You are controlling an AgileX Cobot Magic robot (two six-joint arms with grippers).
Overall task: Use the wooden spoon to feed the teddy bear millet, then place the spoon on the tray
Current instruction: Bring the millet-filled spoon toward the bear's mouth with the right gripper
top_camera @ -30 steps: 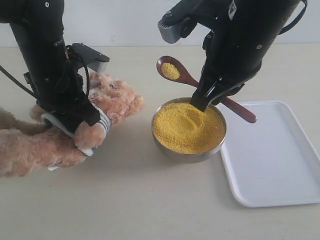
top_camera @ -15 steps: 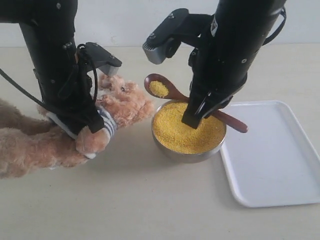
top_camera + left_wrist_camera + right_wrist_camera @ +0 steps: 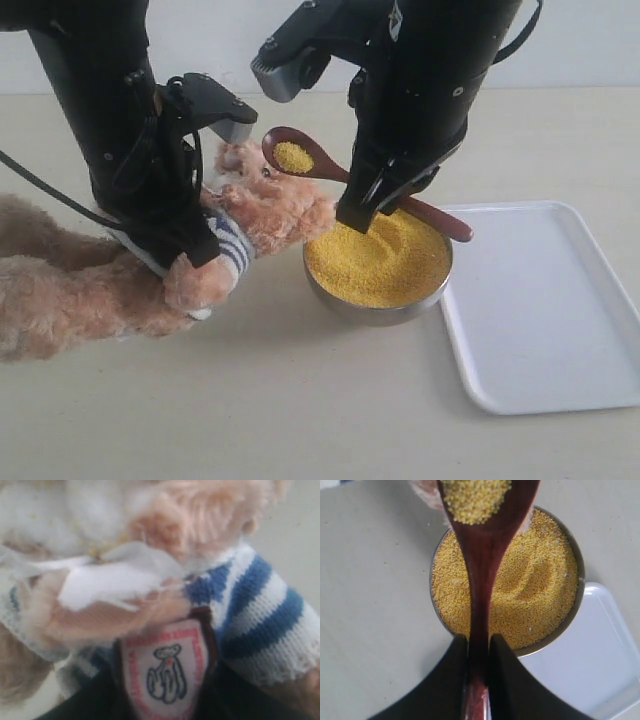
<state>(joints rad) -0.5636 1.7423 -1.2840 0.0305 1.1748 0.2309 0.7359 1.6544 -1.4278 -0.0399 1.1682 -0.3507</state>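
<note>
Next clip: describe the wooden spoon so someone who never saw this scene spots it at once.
Find the metal bowl of yellow millet beside the white tray. Over it, the right pincer clamps a slim handle. That is the wooden spoon: the only dark reddish-brown thing, its oval end carrying grains near the face of the teddy bear.

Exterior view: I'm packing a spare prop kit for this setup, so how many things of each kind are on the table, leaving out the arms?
teddy bear: 1
wooden spoon: 1
metal bowl of millet: 1
tray: 1
Total: 4
</note>
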